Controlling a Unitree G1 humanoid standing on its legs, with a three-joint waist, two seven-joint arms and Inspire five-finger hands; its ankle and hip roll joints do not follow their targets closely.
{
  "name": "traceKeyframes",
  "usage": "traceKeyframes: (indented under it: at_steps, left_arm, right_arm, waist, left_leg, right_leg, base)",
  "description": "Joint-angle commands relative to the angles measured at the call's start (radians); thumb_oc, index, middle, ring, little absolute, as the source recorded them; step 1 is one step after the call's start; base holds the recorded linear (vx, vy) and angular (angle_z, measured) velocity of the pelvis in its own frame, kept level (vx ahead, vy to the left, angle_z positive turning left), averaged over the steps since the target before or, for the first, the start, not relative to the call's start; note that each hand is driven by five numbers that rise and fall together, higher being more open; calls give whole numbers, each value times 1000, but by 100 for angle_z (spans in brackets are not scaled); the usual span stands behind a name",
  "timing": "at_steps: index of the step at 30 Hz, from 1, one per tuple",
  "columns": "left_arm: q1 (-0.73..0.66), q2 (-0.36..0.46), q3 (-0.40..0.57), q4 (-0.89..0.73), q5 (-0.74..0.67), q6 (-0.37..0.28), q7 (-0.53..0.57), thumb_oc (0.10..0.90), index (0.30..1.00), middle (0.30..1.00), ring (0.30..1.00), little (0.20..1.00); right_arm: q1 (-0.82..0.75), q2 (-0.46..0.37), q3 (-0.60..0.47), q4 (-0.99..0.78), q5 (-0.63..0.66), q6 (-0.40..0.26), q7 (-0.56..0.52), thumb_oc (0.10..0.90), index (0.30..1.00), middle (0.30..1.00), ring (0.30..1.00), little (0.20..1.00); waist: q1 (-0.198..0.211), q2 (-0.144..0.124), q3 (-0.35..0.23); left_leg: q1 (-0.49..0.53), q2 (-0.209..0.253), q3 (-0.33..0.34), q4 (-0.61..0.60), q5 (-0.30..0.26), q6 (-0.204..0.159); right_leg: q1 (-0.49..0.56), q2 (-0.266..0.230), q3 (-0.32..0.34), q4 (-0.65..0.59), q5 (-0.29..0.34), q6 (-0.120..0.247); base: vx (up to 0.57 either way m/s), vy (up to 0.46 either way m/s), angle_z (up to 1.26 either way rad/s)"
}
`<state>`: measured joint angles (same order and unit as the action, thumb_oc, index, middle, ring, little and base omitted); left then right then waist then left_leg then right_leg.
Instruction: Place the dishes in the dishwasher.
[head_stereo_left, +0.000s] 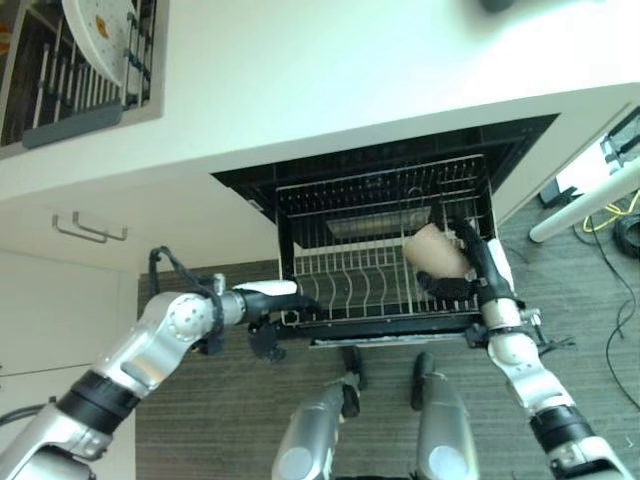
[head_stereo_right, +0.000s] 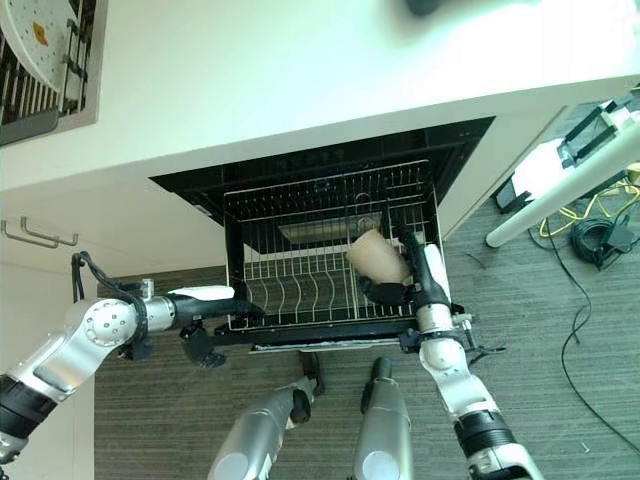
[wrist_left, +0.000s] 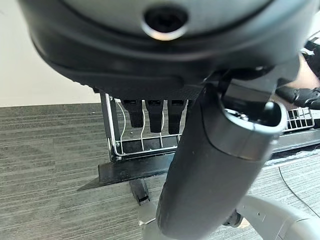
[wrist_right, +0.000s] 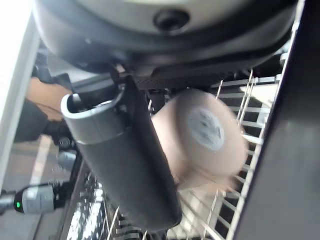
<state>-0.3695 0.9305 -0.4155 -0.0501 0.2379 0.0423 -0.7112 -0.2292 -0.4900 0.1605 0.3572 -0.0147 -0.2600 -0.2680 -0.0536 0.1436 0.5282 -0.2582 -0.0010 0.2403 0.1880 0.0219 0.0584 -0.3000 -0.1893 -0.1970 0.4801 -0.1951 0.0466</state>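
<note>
In the left eye view we see the dishwasher rack (head_stereo_left: 350, 280) pulled out at the centre of the frame, under the white counter (head_stereo_left: 350, 80). Our right hand (head_stereo_left: 470, 270) sits at the rack's right side, fingers open around a beige cup (head_stereo_left: 432, 250) tilted at the rack's right end. Our left hand (head_stereo_left: 280, 300) reaches in from the lower left to the rack's front left corner. At the upper left a white plate (head_stereo_left: 100, 30) stands in a dish drainer (head_stereo_left: 70, 95).

In the right eye view the same cup (head_stereo_right: 378, 258) sits just right of centre, above the rack's tines, with the right hand (head_stereo_right: 415, 275) open around it.

In the left wrist view our left fingers (wrist_left: 150, 112) hang open over the rack's wires, the grey floor (wrist_left: 50, 150) below.

In the right wrist view the cup's base (wrist_right: 205, 130) faces us at mid-frame, the thumb (wrist_right: 125, 165) along its side, rack wires (wrist_right: 250, 140) behind.
</note>
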Motion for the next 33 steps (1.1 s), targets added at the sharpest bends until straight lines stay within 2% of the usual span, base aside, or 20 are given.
traceKeyframes:
  at_steps: [1, 4, 11, 16, 19, 20, 21, 24, 28, 29, 32, 33]
  left_arm:
    - [-10, 18, 87, -51, -48, -47, 7, 800, 900, 900, 900, 900]
    - [-8, 19, 89, -49, -52, -47, 9, 800, 900, 900, 900, 900]
    - [23, 18, 120, -53, -44, -51, 3, 800, 900, 900, 900, 900]
    - [49, 20, 139, -59, -44, -53, 9, 800, 900, 900, 900, 900]
    - [51, 23, 146, -54, -44, -55, 10, 800, 900, 900, 900, 900]
    - [52, 23, 144, -50, -41, -57, 11, 800, 900, 900, 900, 900]
    - [54, 23, 148, -46, -42, -57, 16, 800, 900, 900, 900, 900]
    - [71, 20, 160, -45, -39, -52, 24, 800, 900, 900, 900, 900]
    - [106, 14, 189, -35, -25, -48, 64, 800, 900, 900, 900, 900]
    - [122, 6, 200, -26, -17, -50, 98, 800, 900, 900, 900, 900]
    - [158, -10, 221, -8, -4, -51, 175, 800, 900, 900, 900, 900]
    - [174, -21, 236, 1, -2, -52, 204, 800, 900, 900, 900, 900]
  right_arm:
    - [57, -97, -89, -51, 18, -51, -28, 800, 900, 900, 900, 900]
    - [63, -98, -95, -56, 25, -74, -9, 800, 900, 900, 900, 900]
    - [103, -87, -100, -121, 51, -64, 59, 800, 900, 900, 900, 900]
    - [132, -84, -106, -149, 72, -70, 66, 800, 900, 900, 900, 900]
    - [141, -79, -112, -162, 80, -82, 60, 800, 900, 900, 900, 900]
    - [144, -78, -114, -164, 85, -86, 59, 800, 900, 900, 900, 900]
    - [147, -76, -118, -176, 83, -99, 52, 800, 900, 900, 900, 900]
    - [161, -75, -132, -201, 100, -130, 46, 800, 900, 900, 900, 900]
    - [183, -72, -170, -263, 124, -191, 14, 800, 900, 900, 900, 900]
    - [186, -71, -183, -281, 139, -207, 0, 800, 900, 900, 900, 900]
    - [190, -67, -206, -313, 141, -255, -38, 800, 900, 900, 900, 900]
    - [189, -66, -217, -324, 151, -268, -44, 800, 900, 900, 900, 900]
  waist:
    - [-36, 83, -8]
    - [-39, 85, -8]
    - [-50, 82, -8]
    - [-58, 77, -8]
    - [-63, 78, -8]
    - [-64, 72, -8]
    - [-66, 74, -8]
    - [-70, 69, -8]
    - [-75, 59, -8]
    - [-74, 52, -8]
    - [-72, 48, -8]
    - [-69, 42, -9]
  left_leg:
    - [30, 1, -29, 112, -204, 12]
    - [33, 2, -27, 112, -206, 12]
    - [33, 4, -21, 112, -208, 13]
    - [48, -4, -26, 112, -225, 12]
    - [33, 4, -10, 112, -213, 19]
    - [48, -4, -20, 112, -228, 15]
    - [33, 4, -8, 112, -214, 21]
    - [49, -2, -16, 112, -230, 18]
    - [43, 7, -3, 112, -221, 26]
    - [62, 3, -14, 112, -237, 22]
    - [69, 16, -5, 112, -232, 26]
    - [92, 11, -18, 112, -250, 22]
  right_leg:
    - [27, 31, -20, -52, -35, -15]
    - [28, 31, -20, -51, -37, -15]
    - [22, 34, -14, -47, -40, -15]
    - [32, 32, 3, -43, -61, -6]
    - [13, 35, -4, -42, -44, -13]
    - [28, 33, 9, -42, -62, -5]
    - [12, 35, -1, -41, -44, -12]
    - [27, 38, 15, -45, -60, -5]
    - [21, 45, 8, -45, -45, -10]
    - [44, 47, 19, -51, -60, -2]
    - [61, 54, 0, -65, -47, -7]
    - [90, 55, 8, -74, -63, 1]
  base:
    - [0, 0, 0]
    - [0, 0, 0]
    - [0, 0, 0]
    - [30, 23, -3]
    - [-24, 11, -5]
    - [1, 7, -4]
    - [5, 10, -5]
    - [-2, 11, -8]
    - [-19, -17, -3]
    - [28, -39, -1]
    - [-76, -57, -1]
    - [26, -52, -1]
